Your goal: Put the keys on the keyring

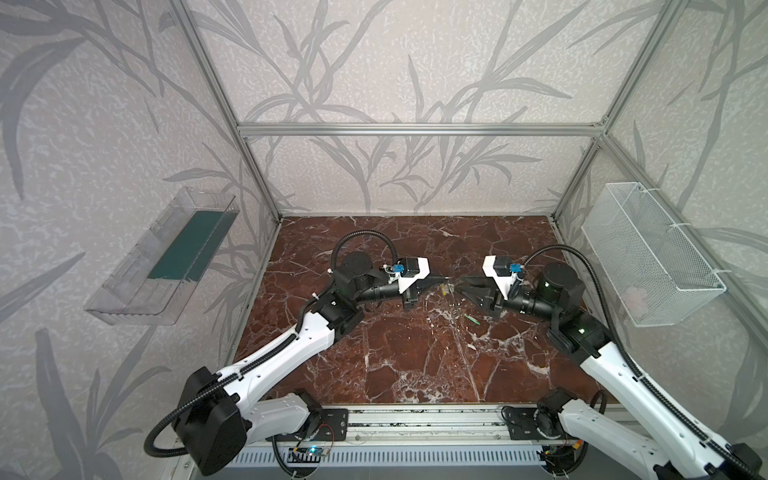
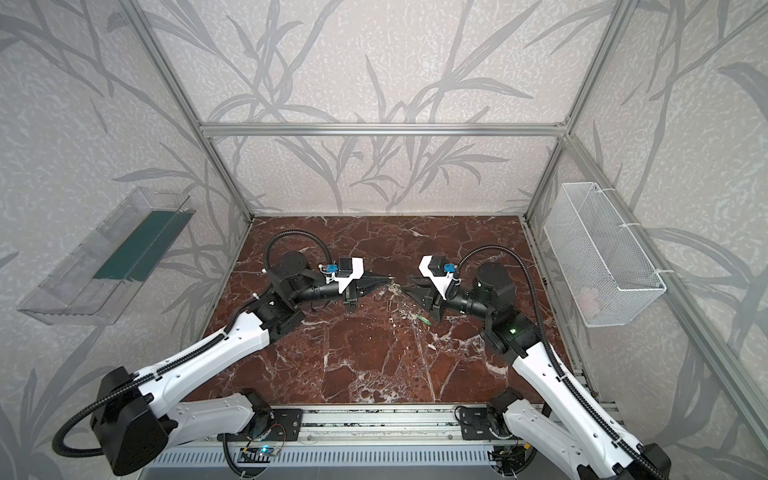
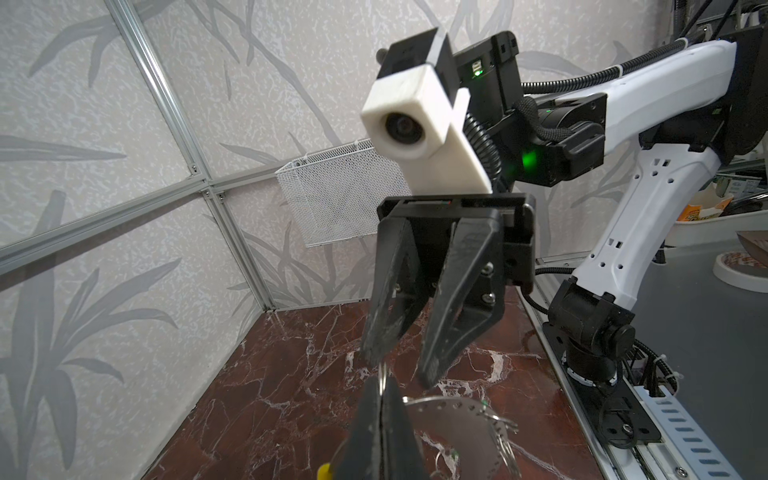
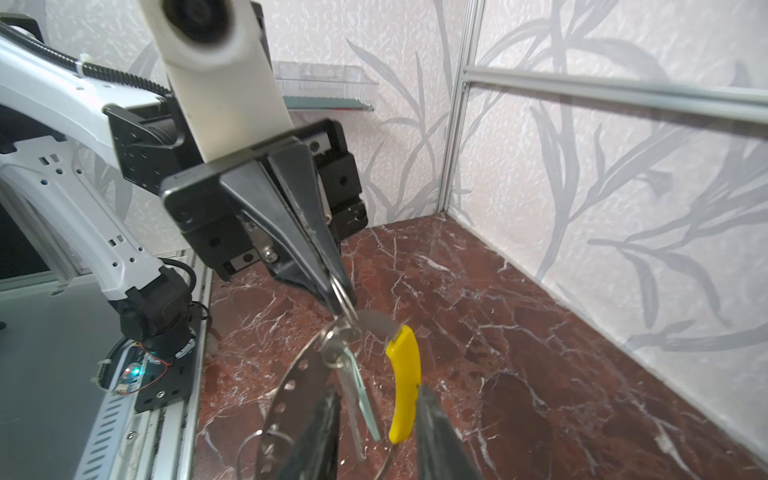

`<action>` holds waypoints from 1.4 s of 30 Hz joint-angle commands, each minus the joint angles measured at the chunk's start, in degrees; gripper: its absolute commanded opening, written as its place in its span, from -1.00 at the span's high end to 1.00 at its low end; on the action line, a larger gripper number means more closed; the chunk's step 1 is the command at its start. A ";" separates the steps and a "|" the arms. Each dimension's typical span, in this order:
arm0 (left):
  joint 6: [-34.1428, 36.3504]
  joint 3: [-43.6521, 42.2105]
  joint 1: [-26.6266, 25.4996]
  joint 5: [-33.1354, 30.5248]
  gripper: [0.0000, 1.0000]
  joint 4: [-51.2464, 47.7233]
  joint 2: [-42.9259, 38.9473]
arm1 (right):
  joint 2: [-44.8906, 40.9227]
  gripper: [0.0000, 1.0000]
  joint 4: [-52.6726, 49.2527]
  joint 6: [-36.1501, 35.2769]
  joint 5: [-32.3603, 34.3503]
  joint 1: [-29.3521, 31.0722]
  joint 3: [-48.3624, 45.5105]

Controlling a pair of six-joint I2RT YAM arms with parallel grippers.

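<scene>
Marble tabletop (image 1: 415,353): left pincer (image 1: 444,280) holds keyring (image 4: 405,374) mid-surface beside right pincer (image 1: 460,287), off edges.

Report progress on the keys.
Done: one key seems to hang on the keyring. In hand: the left gripper pinches the keyring's top; the right gripper is open beside it. Left: a green key apparently lies on the table.

The left jaws and right jaws nearly meet (keyring (image 1: 446,289) seemingly between).
</scene>
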 commanded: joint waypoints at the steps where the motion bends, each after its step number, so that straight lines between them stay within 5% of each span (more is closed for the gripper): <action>1: -1.29 1.08 0.28 2.55 1.00 2.12 0.87 | 0.18 0.37 4.56 -1.12 -0.29 -0.06 -1.02; 18: -0.81 2.73 0.36 3.85 1.00 1.18 2.51 | 5.39 0.58 9.53 0.26 -4.37 0.04 -0.27; 30: -0.28 3.81 0.34 4.22 1.00 -0.30 3.37 | 5.48 1.00 6.71 -0.82 -6.07 0.11 0.29; 36: 14.36 9.93 0.22 -2.99 0.54 -21.92 1.83 | 5.84 1.00 -13.18 -8.52 -0.44 0.09 6.99; 42: 26.98 17.34 -1.39 -10.22 0.42 -40.08 2.40 | 9.17 1.00 -28.35 -12.31 4.71 1.43 14.49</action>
